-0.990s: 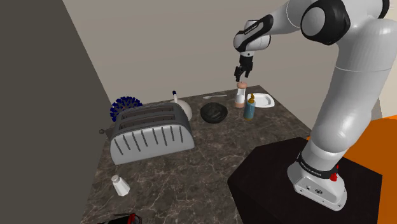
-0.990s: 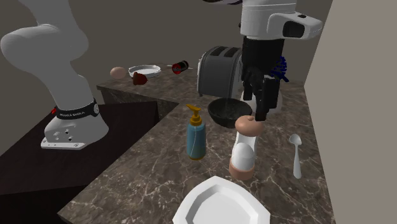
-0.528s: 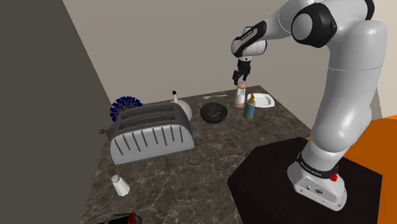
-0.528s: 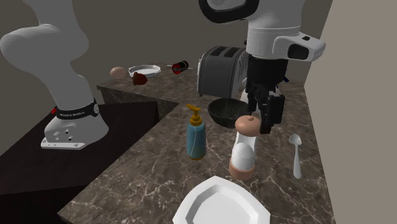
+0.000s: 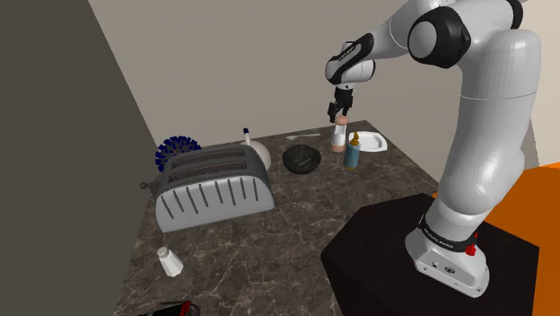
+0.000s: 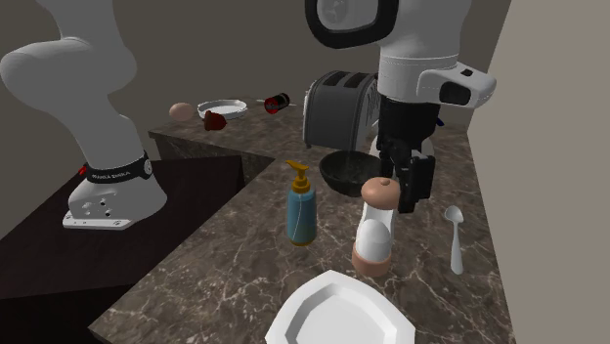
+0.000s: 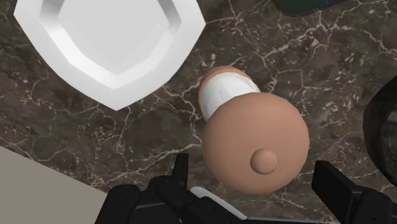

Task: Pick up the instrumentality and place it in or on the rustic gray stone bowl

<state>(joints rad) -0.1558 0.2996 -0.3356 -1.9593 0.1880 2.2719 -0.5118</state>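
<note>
Fingers (image 7: 337,188) are spread wide in the wrist view w/ nothing pinched. The gripper (image 7: 251,164) looks down on the grinder (image 7: 254,149), which I take as the task's thing: tan domed cap w/ small knob, white body. The cap sits btwn the fingers, touching neither. The white plate (image 7: 108,44) is just beside it, and the dark bowl (image 7: 383,127) is by the other finger. Risk: the cap is round and nearly fills the gap, so a slightly off-centre drop could clip it and tip the grinder. A pinch on the dome alone would prob. slip. No writing here.

Shoulder view: the gripper (image 5: 336,112) hangs just above the grinder (image 5: 338,136), upright at the counter's far end. The soap bottle (image 5: 353,153) is just beside it, and the bowl (image 5: 301,159) is near, toward this view's left. Risk: a toppling grinder would likely hit the bottle. The arm's base has a dark band w/ pale marks, too small to read.

Second exterior view: the gripper (image 6: 409,188) is close by the cap of the grinder (image 6: 376,230), seemingly a bit toward this view's right. Can't tell if it is centred. The bowl (image 6: 347,174) is just behind, w/ the bottle (image 6: 301,207) and spoon (image 6: 455,239) either side. Risk: the bowl looks shallow vs the tall grinder, so it may roll or lean out once released. The base band (image 6: 109,174) has white lettering, not legible. The bottle has no label.
</note>
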